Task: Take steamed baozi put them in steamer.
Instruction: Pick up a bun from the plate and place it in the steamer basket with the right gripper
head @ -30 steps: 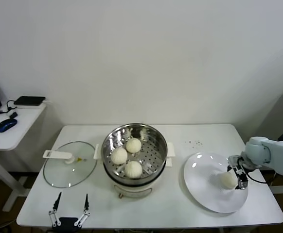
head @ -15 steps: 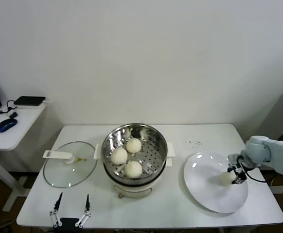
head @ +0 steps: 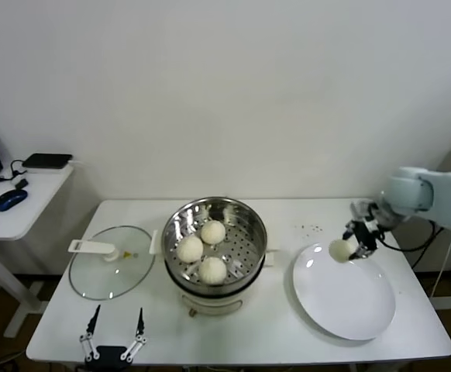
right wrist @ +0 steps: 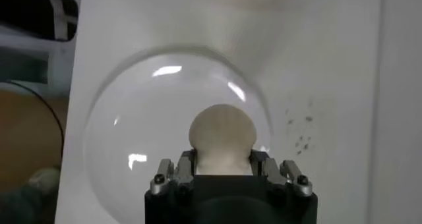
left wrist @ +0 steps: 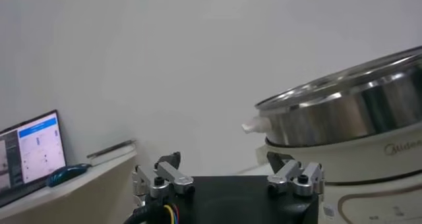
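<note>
I am carrying the last small round cream-white dough bun (head: 339,250), my right gripper (head: 352,246) clamped on it above the flat white plate (head: 349,310). Three buns are lying in the shiny perforated stainless-steel steamer basket (head: 249,218). Next: carry it leftward over the rim, then release. My left gripper (head: 115,338) is idling, fingers apart, at the table's near edge.

White table (head: 287,325) bears glass lid (head: 111,271), steamer (head: 245,225), plate (head: 345,298).
</note>
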### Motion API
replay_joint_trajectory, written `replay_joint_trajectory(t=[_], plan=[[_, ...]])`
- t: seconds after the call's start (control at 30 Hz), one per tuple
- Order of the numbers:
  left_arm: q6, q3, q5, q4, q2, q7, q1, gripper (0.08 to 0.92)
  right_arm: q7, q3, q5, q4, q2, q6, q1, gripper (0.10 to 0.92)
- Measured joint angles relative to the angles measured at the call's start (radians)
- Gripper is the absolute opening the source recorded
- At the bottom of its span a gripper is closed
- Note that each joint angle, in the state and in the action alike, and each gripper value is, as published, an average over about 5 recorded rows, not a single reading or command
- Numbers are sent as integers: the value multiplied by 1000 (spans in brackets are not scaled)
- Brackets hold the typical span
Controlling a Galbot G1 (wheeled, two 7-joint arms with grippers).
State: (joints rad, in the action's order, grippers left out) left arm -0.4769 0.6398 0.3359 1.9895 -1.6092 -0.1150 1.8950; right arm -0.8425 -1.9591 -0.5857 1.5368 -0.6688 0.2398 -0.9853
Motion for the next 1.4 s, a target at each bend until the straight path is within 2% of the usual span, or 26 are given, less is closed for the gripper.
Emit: replay_joint_trajectory(t=[0.33, 0.6, 0.87, 1.4], plan=[[11, -1, -11, 23, 0, 9, 1, 823, -7, 9, -224, 68, -142, 45, -187, 569], [13, -6, -12, 25, 0, 9, -1, 823, 24, 89, -322, 69, -256, 91, -179, 577], [16, -3, -14, 25, 0, 9, -3, 823, 65, 160, -339, 49, -338, 131, -81, 579], [10, -2, -13, 8, 0, 8, -4, 823, 143, 263, -271, -23, -410, 178, 147, 577]])
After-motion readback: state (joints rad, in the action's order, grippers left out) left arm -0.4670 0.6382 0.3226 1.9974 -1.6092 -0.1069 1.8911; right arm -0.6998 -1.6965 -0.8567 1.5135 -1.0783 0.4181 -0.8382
